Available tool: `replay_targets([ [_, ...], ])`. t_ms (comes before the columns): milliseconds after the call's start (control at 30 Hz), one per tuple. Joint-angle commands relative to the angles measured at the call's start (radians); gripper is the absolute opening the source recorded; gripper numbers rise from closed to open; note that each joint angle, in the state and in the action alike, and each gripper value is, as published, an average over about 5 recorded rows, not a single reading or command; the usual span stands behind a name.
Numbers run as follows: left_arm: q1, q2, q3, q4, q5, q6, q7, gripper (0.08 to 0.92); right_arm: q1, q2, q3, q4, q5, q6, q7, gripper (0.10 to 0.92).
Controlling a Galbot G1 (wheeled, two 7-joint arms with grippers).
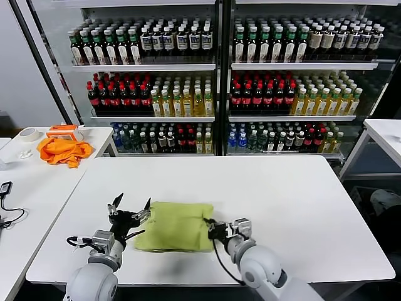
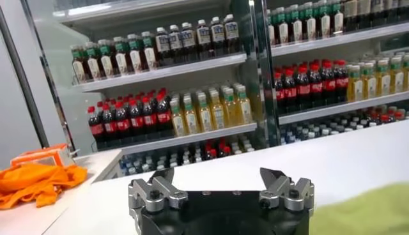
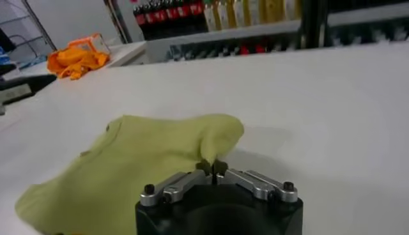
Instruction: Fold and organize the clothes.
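Surface: white table (image 1: 282,188), drink coolers behind.
Shirt: lime T-shirt (image 1: 175,227), lower centre; soft, light, limp.
Right gripper (image 1: 212,228): pinched on shirt's right edge.
Left gripper (image 1: 130,207): spread, empty.
Hold: hems, corners.

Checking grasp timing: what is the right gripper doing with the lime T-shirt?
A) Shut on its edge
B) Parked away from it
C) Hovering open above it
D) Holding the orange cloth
A: the right gripper has its fingertips pinched together on a raised fold at the edge of the lime T-shirt, which lies on the white table.
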Motion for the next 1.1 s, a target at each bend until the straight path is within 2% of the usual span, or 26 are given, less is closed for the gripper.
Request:
replay_targets([
  [33, -0.01, 0.002, 0.007, 0.015, 0.008, -0.028, 0.012, 0.823, 0.055, -0.195, 0.1, -0.03, -0.233, 0.004, -0.256, 0.115],
  [200, -0.011, 0.012, 0.012, 0.028, 0.03, -0.085, 0.047, 0.822, 0.065, -0.245, 0.164, -0.091, -0.274, 0.026, -0.347, 0.115],
  [400, -0.025, 0.016, 0.016, 0.054, 0.021, -0.085, 0.047, 0.823, 0.048, -0.276, 0.198, -0.115, -0.332, 0.043, -0.443, 0.115],
  [700, -0.043, 0.02, 0.028, 0.071, 0.018, -0.087, 0.049, 0.823, 0.007, -0.261, 0.249, -0.131, -0.35, 0.104, -0.427, 0.127],
  [800, -0.051, 0.017, 0.034, 0.078, 0.018, -0.086, 0.05, 0.823, -0.039, -0.253, 0.278, -0.081, -0.379, 0.121, -0.394, 0.189],
  [1100, -0.064, 0.024, 0.021, 0.082, 0.009, -0.115, 0.06, 0.823, -0.212, -0.24, 0.451, 0.012, -0.39, 0.218, -0.327, 0.448],
])
